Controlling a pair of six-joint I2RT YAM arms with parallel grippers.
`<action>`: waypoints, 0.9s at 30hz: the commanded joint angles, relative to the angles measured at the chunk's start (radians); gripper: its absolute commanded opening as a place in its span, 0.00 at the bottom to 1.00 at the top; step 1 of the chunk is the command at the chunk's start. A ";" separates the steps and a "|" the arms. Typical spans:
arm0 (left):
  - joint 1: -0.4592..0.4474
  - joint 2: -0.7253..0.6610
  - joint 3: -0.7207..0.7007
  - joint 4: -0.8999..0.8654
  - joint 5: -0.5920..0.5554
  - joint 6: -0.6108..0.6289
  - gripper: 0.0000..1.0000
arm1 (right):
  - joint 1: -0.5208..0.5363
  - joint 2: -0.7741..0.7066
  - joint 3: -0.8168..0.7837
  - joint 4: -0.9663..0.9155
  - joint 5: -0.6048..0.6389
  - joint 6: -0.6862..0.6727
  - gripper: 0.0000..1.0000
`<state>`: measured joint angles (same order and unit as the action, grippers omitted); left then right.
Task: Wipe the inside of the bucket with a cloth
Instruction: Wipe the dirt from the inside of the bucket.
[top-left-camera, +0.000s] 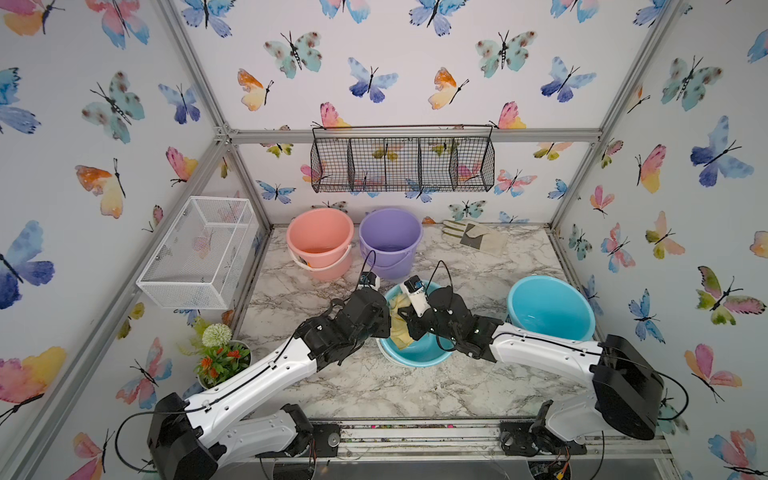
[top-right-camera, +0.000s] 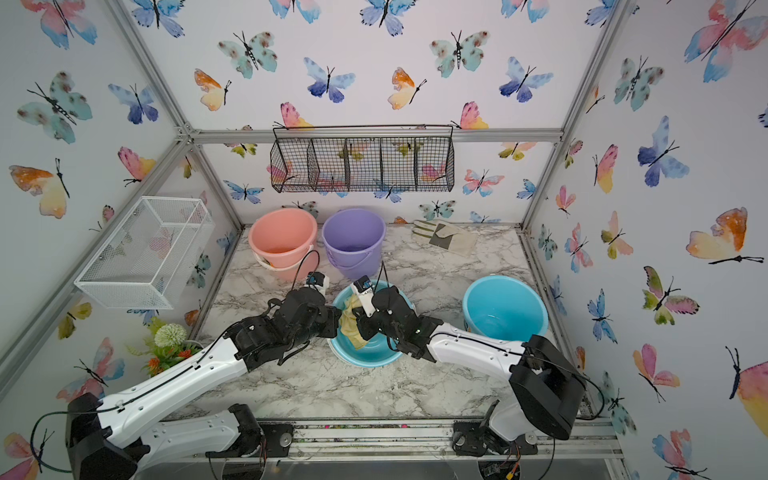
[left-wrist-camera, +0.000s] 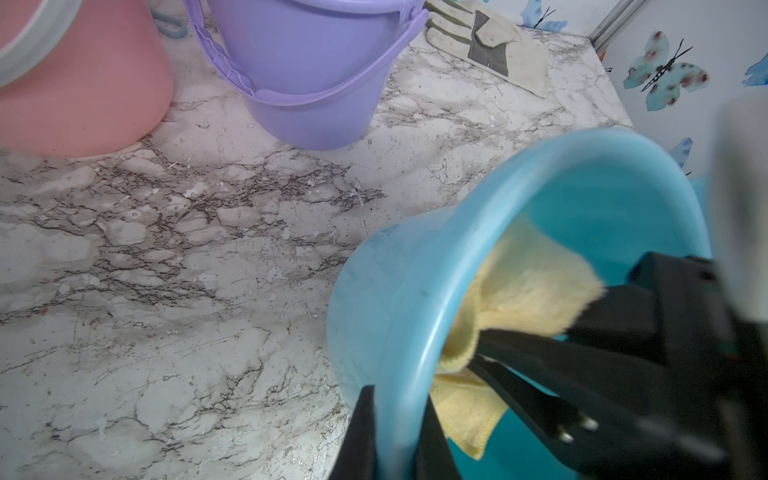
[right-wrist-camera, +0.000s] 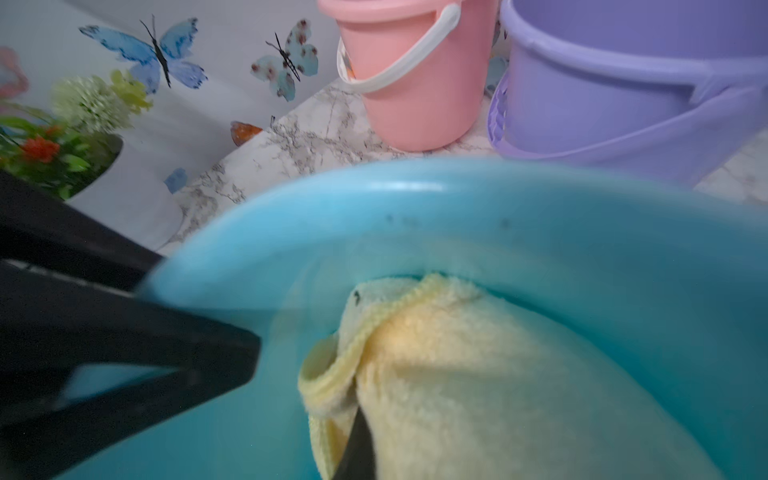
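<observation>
left hand (left-wrist-camera: 397, 432): mine, clamped over the bucket (left-wrist-camera: 399, 291) rim;
right hand (top-left-camera: 402, 314): mine, pinching the cloth (right-wrist-camera: 478, 374);
cloth: inside the bucket, against its wall;
bucket: mid-table (top-left-camera: 374, 386), between my arms

No readable text, number or brand is showing in any view. A small sticker (right-wrist-camera: 347, 62) on the pink bucket (right-wrist-camera: 415, 83), sitting out beyond the right gripper (right-wrist-camera: 356, 451), is showing an orange print, but it is coming out too blurred to read.
</observation>
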<state>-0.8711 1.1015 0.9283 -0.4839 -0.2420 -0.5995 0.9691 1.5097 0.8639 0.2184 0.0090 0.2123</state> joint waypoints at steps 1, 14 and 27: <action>0.002 0.004 0.002 0.021 0.023 -0.003 0.00 | 0.006 0.061 -0.045 0.152 0.001 -0.069 0.02; 0.003 0.010 0.015 0.015 0.023 0.008 0.00 | 0.009 0.320 0.014 0.081 -0.036 -0.017 0.02; 0.006 0.017 0.018 0.009 0.026 0.006 0.00 | 0.008 0.100 -0.024 0.024 0.021 -0.134 0.02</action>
<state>-0.8650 1.1156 0.9386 -0.4690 -0.2470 -0.5652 0.9699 1.6661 0.8505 0.2802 0.0040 0.1459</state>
